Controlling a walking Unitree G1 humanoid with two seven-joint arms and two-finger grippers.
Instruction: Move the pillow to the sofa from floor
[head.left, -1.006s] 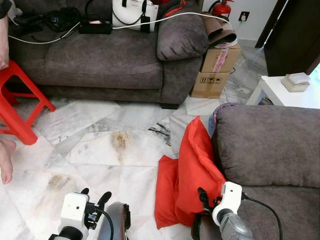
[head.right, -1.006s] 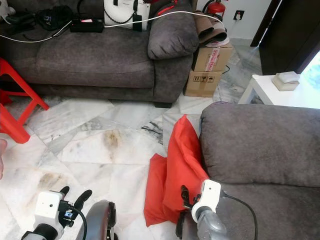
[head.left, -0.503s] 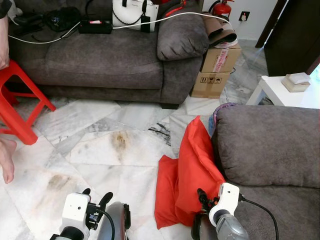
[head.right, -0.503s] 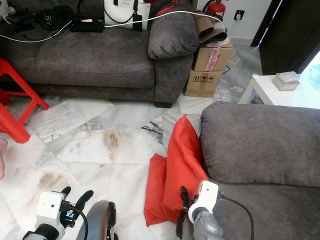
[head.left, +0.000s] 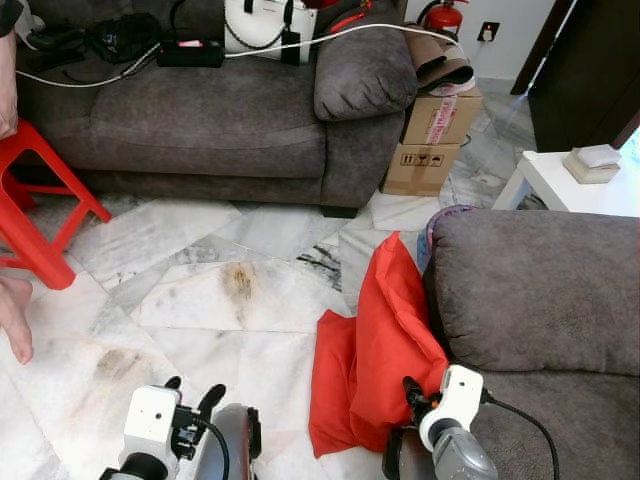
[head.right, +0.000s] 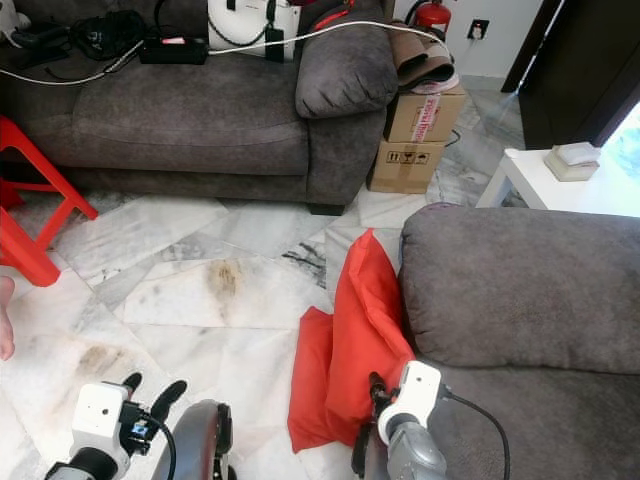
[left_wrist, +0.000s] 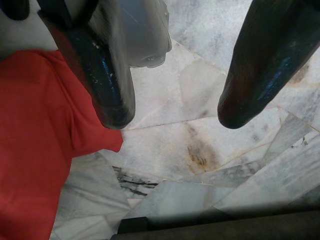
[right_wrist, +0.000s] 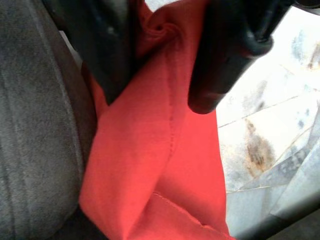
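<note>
A red pillow (head.left: 385, 340) stands on the marble floor, leaning against the arm of the near grey sofa (head.left: 540, 290). My right gripper (head.left: 412, 392) is low at the pillow's bottom right edge, beside the sofa. In the right wrist view it (right_wrist: 160, 100) is open, and its two black fingers (right_wrist: 107, 55) straddle a raised fold of the red fabric (right_wrist: 150, 165). My left gripper (head.left: 190, 392) hangs open over bare floor to the left. The left wrist view has the pillow's corner (left_wrist: 40, 140) off to one side.
A second grey sofa (head.left: 210, 120) at the back holds a white bag, cables and dark items. Cardboard boxes (head.left: 432, 140) stand beside it. A white side table (head.left: 575, 185) is at the right. At the left are a red stool (head.left: 40, 200) and a person's bare foot (head.left: 14, 320).
My right gripper has stayed at the pillow's lower edge. The person's foot at the left has shifted slightly. The pillow and my left gripper have not moved.
</note>
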